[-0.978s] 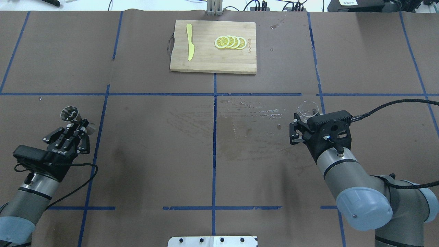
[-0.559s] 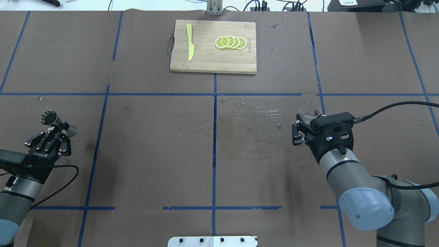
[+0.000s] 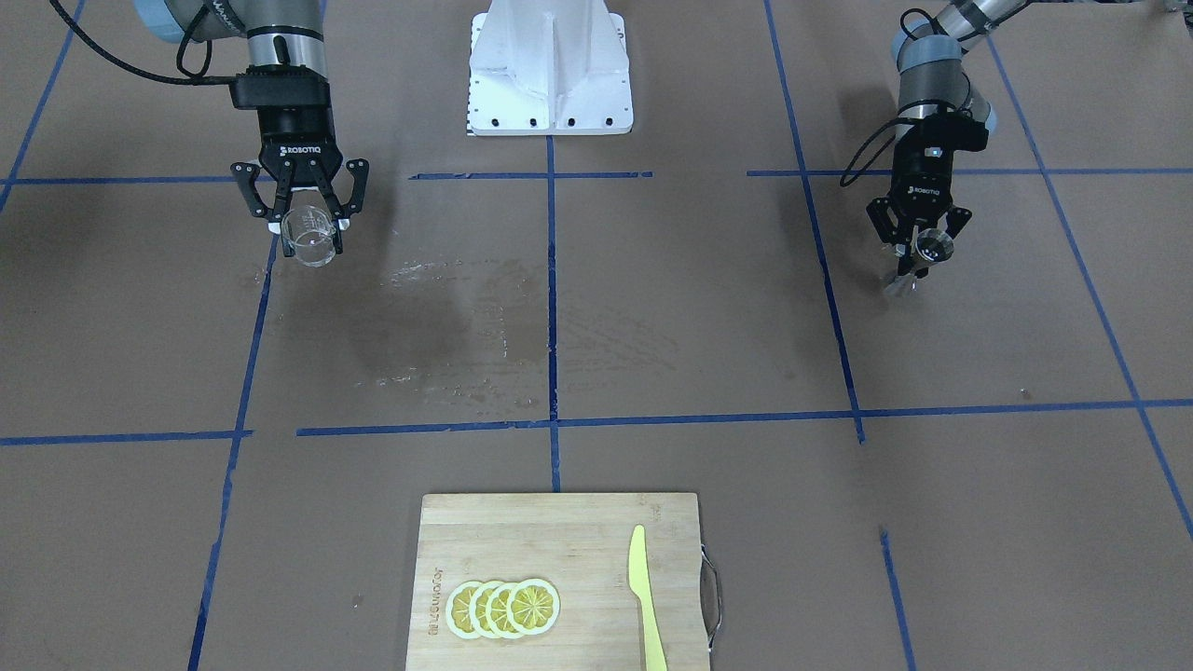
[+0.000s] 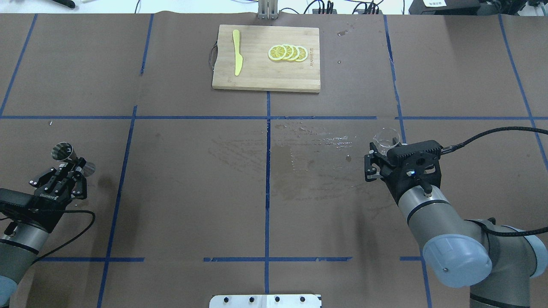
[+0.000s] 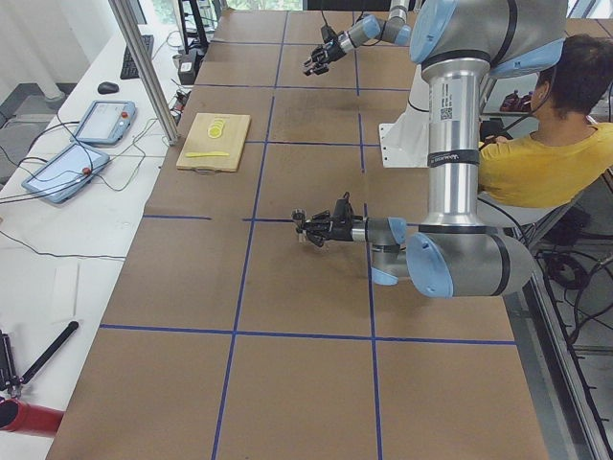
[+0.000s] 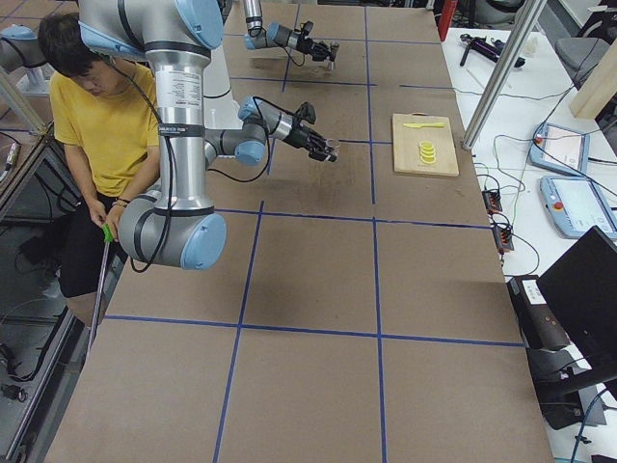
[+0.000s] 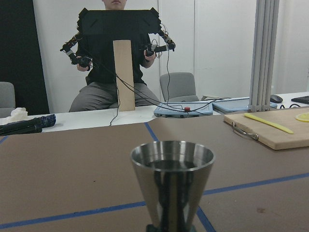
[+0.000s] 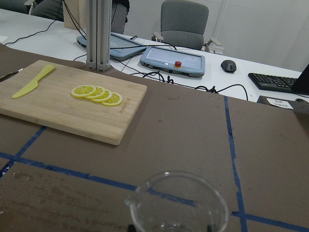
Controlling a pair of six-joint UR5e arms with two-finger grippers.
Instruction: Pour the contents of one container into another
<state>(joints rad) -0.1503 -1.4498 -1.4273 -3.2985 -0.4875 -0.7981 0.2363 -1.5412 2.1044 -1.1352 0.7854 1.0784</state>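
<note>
The clear glass measuring cup (image 4: pixel 386 137) sits upright between the fingers of my right gripper (image 4: pixel 382 148), which is shut on it at the table's right side. From across the table the cup (image 3: pixel 309 240) hangs in that gripper (image 3: pixel 308 226) well above the paper. In the right wrist view its rim (image 8: pixel 177 205) fills the bottom. My left gripper (image 4: pixel 73 164) is shut on the waist of the steel jigger (image 4: pixel 63 151), far left. The jigger (image 3: pixel 929 247) stands upright in the gripper (image 3: pixel 918 244), and dark liquid shows inside its upper cone (image 7: pixel 172 176).
A bamboo cutting board (image 4: pixel 265 79) lies at the far middle, carrying lemon slices (image 4: pixel 287 53) and a yellow plastic knife (image 4: pixel 236 57). A wet, stained patch (image 4: pixel 308 145) spreads over the brown paper between the arms. An operator (image 5: pixel 536 163) sits behind the robot base.
My left arm has drawn back toward the table's left edge, carrying the jigger with it. The right gripper and the glass cup shifted slightly right, then stayed put.
</note>
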